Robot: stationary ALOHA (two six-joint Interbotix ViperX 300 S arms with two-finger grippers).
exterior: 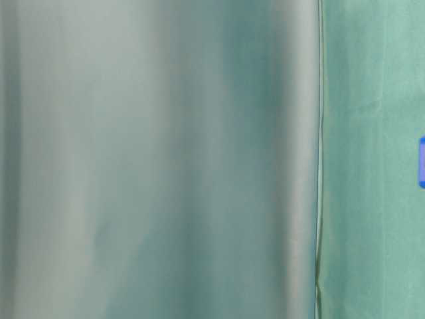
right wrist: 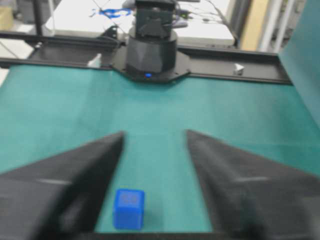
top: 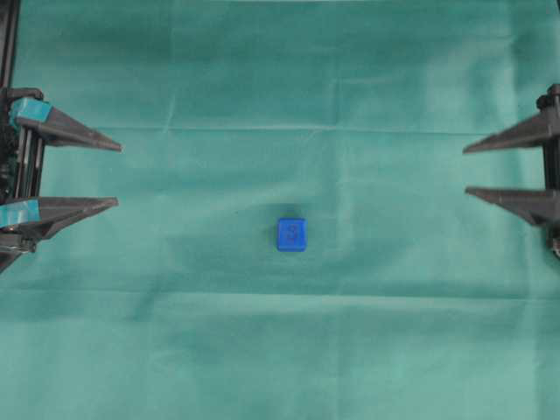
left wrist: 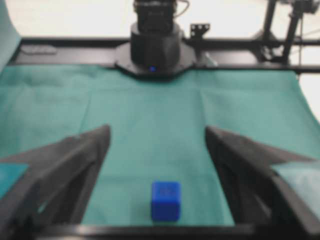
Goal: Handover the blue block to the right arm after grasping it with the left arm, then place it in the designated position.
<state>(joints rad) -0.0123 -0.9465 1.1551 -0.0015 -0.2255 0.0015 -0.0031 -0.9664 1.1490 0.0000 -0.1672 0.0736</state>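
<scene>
A desk covered in a creased green cloth [top: 280, 87] fills the overhead view. Near the middle of it, slightly toward the bottom edge of that view, sits a small bright blue cube with rounded edges [top: 291, 234], a faint dark mark on its top face. It rests flat on the cloth, alone, touching nothing else.

At the left edge is the left arm's gripper [top: 115, 175], two long pointed dark fingers with teal tape wrapped near their bases. Its jaws stand wide apart and hold nothing. At the right edge is the right arm's gripper [top: 467, 169], with plain black pointed fingers, likewise spread wide and empty. Both are well apart from the cube, one to each side, pointing inward across the desk.

From the left wrist camera, the cube lies ahead on the cloth, low in the picture, between the two spread fingers. From the right wrist camera it lies closer to the finger on the left of that view. The table-level view shows mostly blur and a sliver of blue at its right edge.

The small square of white dots marking the placement spot cannot be made out.

The cube looks rigid, light and smooth, probably hard plastic, so it may slip. Pinching two opposite flat faces at mid-height seems safest.
</scene>
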